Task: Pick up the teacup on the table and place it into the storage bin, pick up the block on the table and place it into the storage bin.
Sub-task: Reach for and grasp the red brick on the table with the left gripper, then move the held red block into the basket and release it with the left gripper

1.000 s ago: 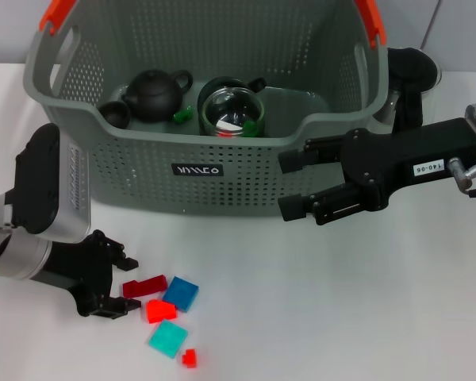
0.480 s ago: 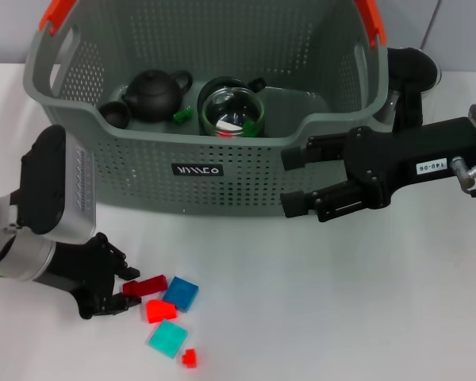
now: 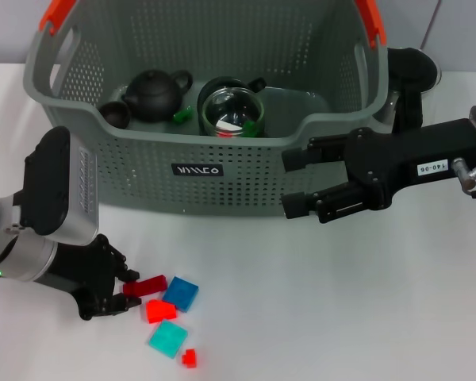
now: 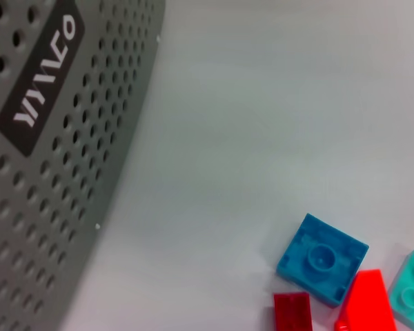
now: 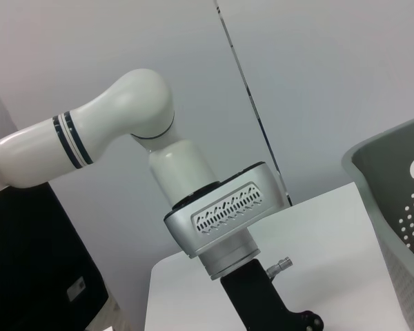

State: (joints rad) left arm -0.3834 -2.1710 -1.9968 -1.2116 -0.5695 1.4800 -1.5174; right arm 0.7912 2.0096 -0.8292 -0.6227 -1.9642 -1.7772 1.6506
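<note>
Our left end effector [image 3: 120, 287] sits low on the desk [image 3: 317, 317], fingers slightly parted around the end of the dark red block [image 3: 145, 285], though whether they grip it is hard to tell. It has crept closer since a second ago. Our right end effector [image 3: 295, 182] hovers open beside the storage bin [image 3: 143, 186], which holds the teacup [image 3: 115, 113].
</note>
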